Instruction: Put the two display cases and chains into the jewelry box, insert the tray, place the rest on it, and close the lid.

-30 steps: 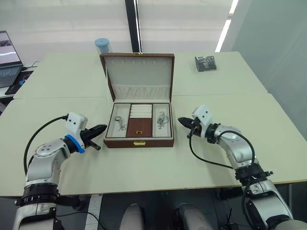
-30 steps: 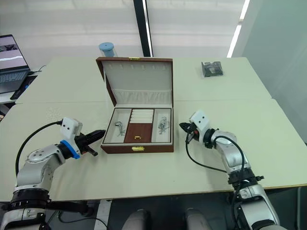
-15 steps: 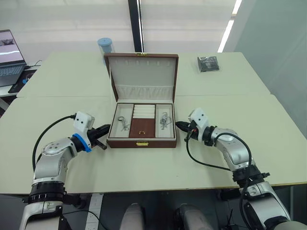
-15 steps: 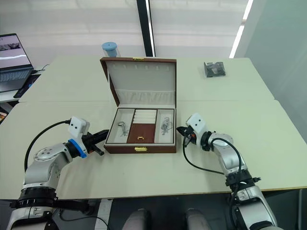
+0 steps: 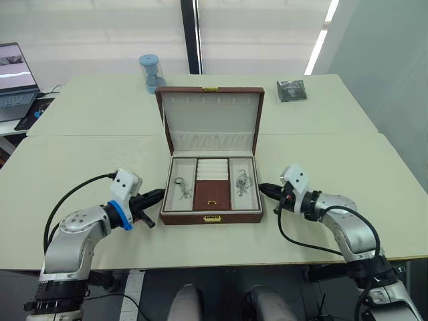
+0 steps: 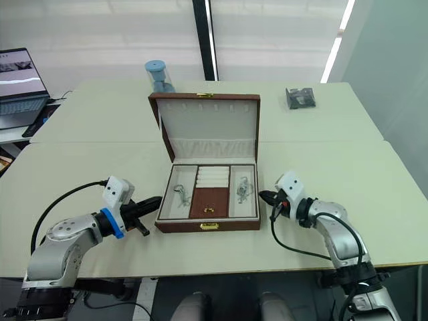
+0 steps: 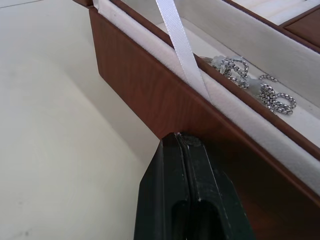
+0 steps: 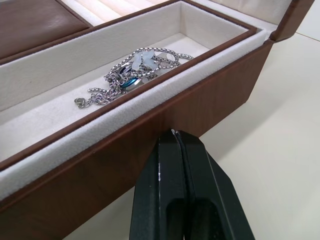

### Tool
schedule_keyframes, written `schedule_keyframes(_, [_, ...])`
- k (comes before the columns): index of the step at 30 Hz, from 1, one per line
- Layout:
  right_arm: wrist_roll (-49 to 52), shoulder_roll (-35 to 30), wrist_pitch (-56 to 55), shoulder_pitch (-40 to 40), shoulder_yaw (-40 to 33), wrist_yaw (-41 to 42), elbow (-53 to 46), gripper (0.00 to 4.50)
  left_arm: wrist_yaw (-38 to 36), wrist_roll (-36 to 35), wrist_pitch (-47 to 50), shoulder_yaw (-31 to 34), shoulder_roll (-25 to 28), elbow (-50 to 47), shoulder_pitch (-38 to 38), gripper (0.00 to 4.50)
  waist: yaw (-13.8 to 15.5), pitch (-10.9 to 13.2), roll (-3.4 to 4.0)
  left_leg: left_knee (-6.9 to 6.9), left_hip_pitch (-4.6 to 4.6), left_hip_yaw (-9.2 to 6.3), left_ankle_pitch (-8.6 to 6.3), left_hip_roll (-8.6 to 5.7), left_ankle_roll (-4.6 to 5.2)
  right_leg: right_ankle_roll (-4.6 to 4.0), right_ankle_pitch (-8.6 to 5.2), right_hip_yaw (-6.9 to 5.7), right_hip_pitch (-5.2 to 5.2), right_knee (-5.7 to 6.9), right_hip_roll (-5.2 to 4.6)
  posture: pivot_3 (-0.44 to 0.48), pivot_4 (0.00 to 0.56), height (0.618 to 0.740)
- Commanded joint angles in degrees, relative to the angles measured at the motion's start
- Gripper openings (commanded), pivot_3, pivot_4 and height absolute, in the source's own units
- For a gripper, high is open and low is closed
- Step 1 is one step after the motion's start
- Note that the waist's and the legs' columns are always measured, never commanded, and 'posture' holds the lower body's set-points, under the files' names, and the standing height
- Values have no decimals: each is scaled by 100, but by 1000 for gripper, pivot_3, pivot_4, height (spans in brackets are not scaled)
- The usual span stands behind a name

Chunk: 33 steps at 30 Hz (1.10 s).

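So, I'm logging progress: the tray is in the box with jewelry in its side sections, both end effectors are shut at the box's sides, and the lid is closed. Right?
Not quite: the lid is open, standing upright behind the box, as the left eye view shows. The rest holds: the tray is in, jewelry lies in its side sections, and the left end effector and right end effector are shut at the box's sides.

I am seeing my right gripper (image 8: 173,136), fingers pressed together, pointing at the reddish-brown outer wall of the jewelry box (image 8: 150,137). Silver chains (image 8: 131,75) are lying tangled in the tray's (image 8: 75,65) cream side section.
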Motion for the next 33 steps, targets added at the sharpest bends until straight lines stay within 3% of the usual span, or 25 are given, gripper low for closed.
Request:
schedule_keyframes(1, [376,143,128,77,496,434,-512,12,-520,-378,102,-965,-318,-591,79,0,4,-2,2,0,0,-1,0,-1,0,1,0,1,1,0,-1,0,150,740])
schedule_keyframes(20, [629,-83,480,370,478,623,-949,12,-508,-209,136,-1274,-663,-655,-60,0,84,-13,7,0,1,-4,-1,-7,1,6,-3,-2,7,-8,-3,0,150,740])
schedule_keyframes(33, [585,-99,433,274,510,723,-810,12,-493,-58,-87,-931,-557,-398,-113,0,119,-14,7,0,1,-6,-1,-7,1,8,-2,-6,10,-12,-2,0,150,740])
